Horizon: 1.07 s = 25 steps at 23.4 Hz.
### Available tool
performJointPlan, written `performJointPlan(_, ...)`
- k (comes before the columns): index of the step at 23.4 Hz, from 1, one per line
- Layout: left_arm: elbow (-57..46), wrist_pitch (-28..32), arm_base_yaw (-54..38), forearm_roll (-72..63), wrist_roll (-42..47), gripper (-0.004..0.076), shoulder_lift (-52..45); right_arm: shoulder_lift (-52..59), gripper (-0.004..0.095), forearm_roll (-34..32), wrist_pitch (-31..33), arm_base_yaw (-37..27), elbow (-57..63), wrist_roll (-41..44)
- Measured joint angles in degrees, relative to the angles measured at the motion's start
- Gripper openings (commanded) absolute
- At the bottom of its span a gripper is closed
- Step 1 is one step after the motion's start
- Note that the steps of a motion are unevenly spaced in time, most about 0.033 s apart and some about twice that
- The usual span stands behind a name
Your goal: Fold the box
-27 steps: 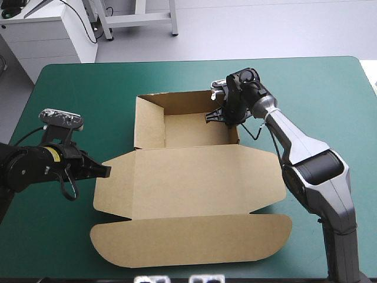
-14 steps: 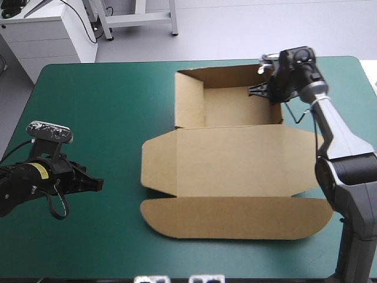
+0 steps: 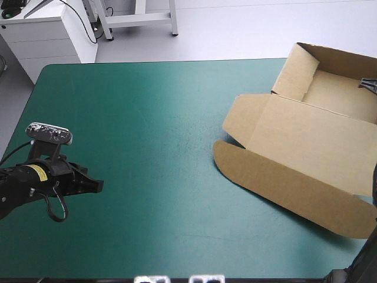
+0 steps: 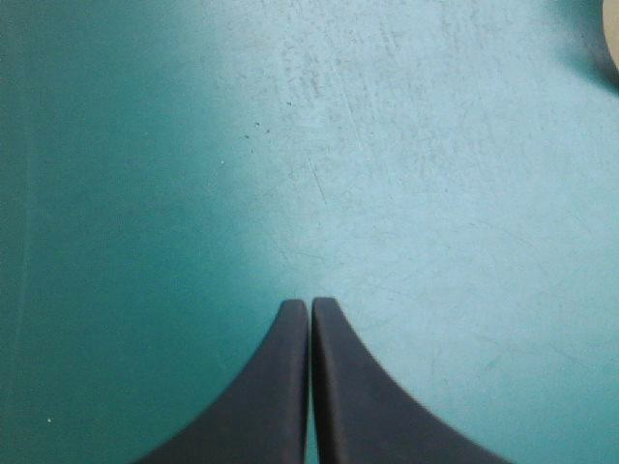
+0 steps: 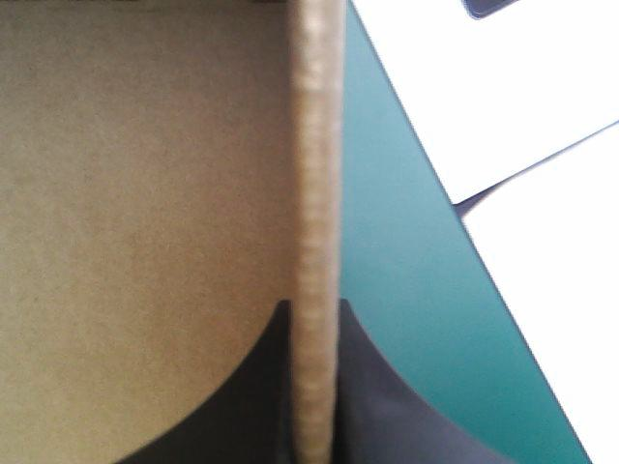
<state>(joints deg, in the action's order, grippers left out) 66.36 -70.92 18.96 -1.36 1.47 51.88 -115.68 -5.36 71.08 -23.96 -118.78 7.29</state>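
The box [image 3: 306, 135], lid flat, lies at the far right corner of the worktop [image 3: 147, 118], one wall pinched in the right claw [image 5: 312, 314]; the left claw [image 4: 309, 307] is closed on nothing, well apart. Held by one wall so near the edge, it could tip off or buckle. Its right side runs out of the high view, hiding any overhang.

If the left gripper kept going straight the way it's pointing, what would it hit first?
Probably nothing but bare teal-green cover: the left gripper, shut, points past the box, whose edge shows off to one side. Depth is unclear.
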Motion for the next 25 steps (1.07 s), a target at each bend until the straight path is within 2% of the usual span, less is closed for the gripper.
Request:
performJointPlan(4, 0.0, -0.1, 0.0, -0.2, 0.0, -0.0008, 0.0, -0.4, 0.0312, 0.1, 0.2, -3.2, 0.0, 2.5)
performJointPlan(7, 0.0, -0.1, 0.0, -0.8, 0.0, -0.0008, 0.0, -0.8, 0.0444, 0.4, 0.3, -3.7, 0.0, 3.0)
performJointPlan(14, 0.0, -0.1, 0.0, -1.3, 0.0, -0.0008, 0.0, -0.4, 0.0458, 1.5, 0.3, -3.9, 0.0, 0.1)
performJointPlan(17, 0.0, -0.1, 0.0, -1.4, 0.0, -0.0008, 0.0, 3.7, 0.0457, 2.0, 0.3, -3.9, 0.0, -1.0)
performJointPlan(19, 0.0, -0.1, 0.0, -1.4, 0.0, -0.0008, 0.0, 8.0, 0.0405, 3.0, 0.3, -4.0, 0.0, -3.1)
performJointPlan(20, 0.0, -0.1, 0.0, -1.4, 0.0, -0.0008, 0.0, 10.2, 0.0334, 4.2, 0.3, -4.0, 0.0, -3.5)
performJointPlan(21, 0.0, -0.1, 0.0, -1.4, 0.0, -0.0008, 0.0, 12.6, 0.0214, 5.7, 0.3, -4.0, 0.0, -3.4)
performJointPlan(23, 0.0, -0.1, 0.0, -1.4, 0.0, -0.0008, 0.0, 17.7, -0.0007, 13.3, 0.3, -4.1, 1.5, -4.3)
performJointPlan(25, 0.0, -0.1, 0.0, -1.4, 0.0, -0.0008, 0.0, 23.9, -0.0008, 19.6, 0.3, -2.8, 6.0, -7.3)
